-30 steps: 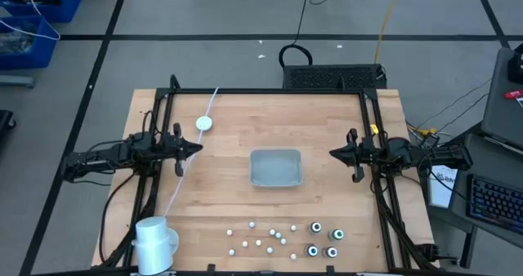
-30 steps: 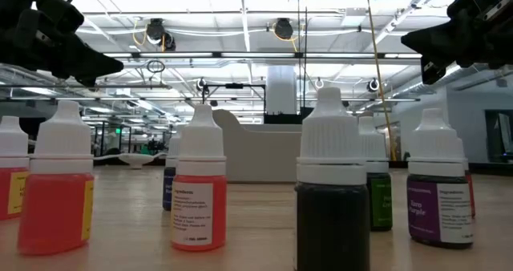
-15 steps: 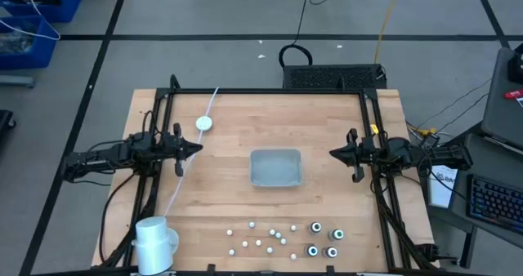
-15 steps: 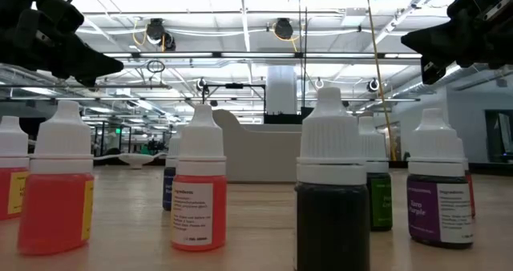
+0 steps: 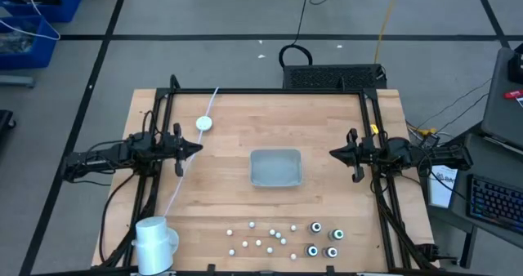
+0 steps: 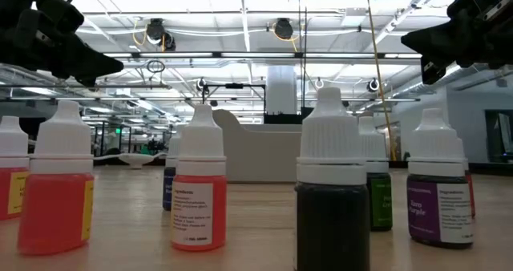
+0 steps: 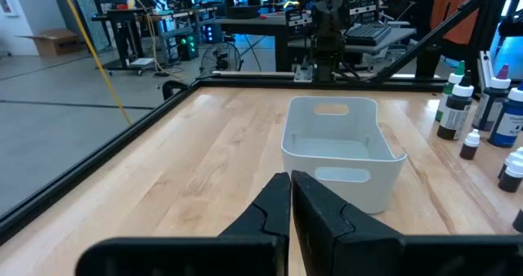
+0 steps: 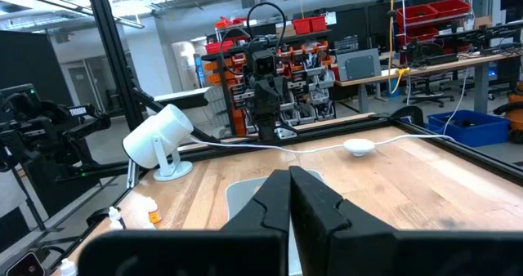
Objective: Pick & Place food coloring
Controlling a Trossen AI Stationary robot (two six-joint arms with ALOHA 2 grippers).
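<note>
The food coloring bottles stand upright on their bases near the table's front edge: dark ones with pale tops [image 5: 315, 227], [image 5: 332, 252], and several smaller white-capped ones [image 5: 270, 237] beside them. The low view shows them close up, white-capped, with an orange one [image 6: 198, 192] and a dark one [image 6: 333, 199]. A grey tray [image 5: 275, 167] sits at the table's middle. My left gripper [image 5: 198, 149] hangs shut to the tray's left, above the table. My right gripper [image 5: 333, 153] hangs shut to the tray's right. Both point at the tray [image 7: 343, 158].
A white cylinder on a stand [image 5: 155, 243] sits at the front left corner. A white round puck [image 5: 204, 123] with a white cable lies at the far left. Black frame rails [image 5: 372, 129] run along the table's sides. Bare wood lies around the tray.
</note>
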